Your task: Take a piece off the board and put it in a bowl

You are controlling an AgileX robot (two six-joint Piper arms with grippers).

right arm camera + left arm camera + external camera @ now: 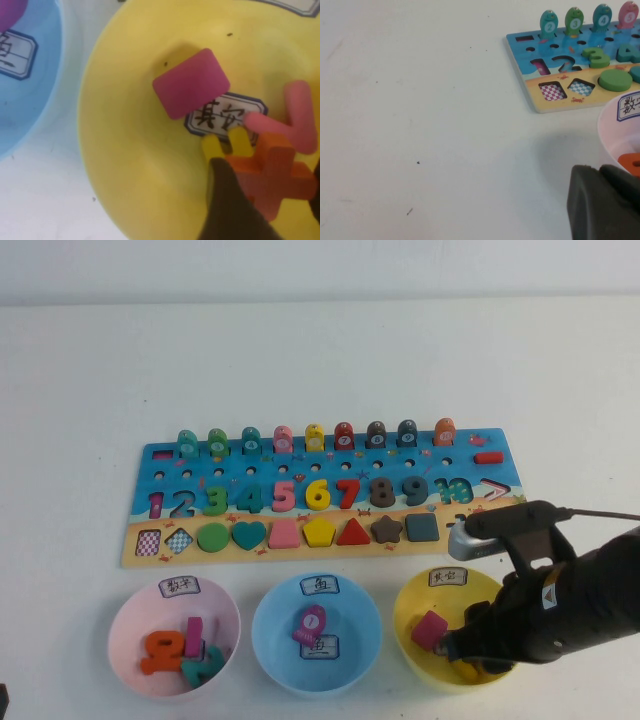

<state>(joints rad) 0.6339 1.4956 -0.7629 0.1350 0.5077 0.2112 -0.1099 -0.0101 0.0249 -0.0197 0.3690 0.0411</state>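
The orange cross piece (272, 167) is inside the yellow bowl (125, 150), low over its bottom, between the fingers of my right gripper (270, 200), which is about half open. In the high view my right gripper (465, 655) reaches into the yellow bowl (412, 600) and the arm hides the cross. The board (300, 465) lies behind the three bowls and also shows in the left wrist view (560, 85). My left gripper (600, 200) is shut and empty, well above the table's front left, beside the pink bowl (612, 125).
A pink rounded square (191, 83), a pink angle piece (300, 120) and a small yellow piece (240, 140) lie in the yellow bowl. The pink bowl (130, 615) holds several pieces. The light blue bowl (275, 625) holds one magenta piece.
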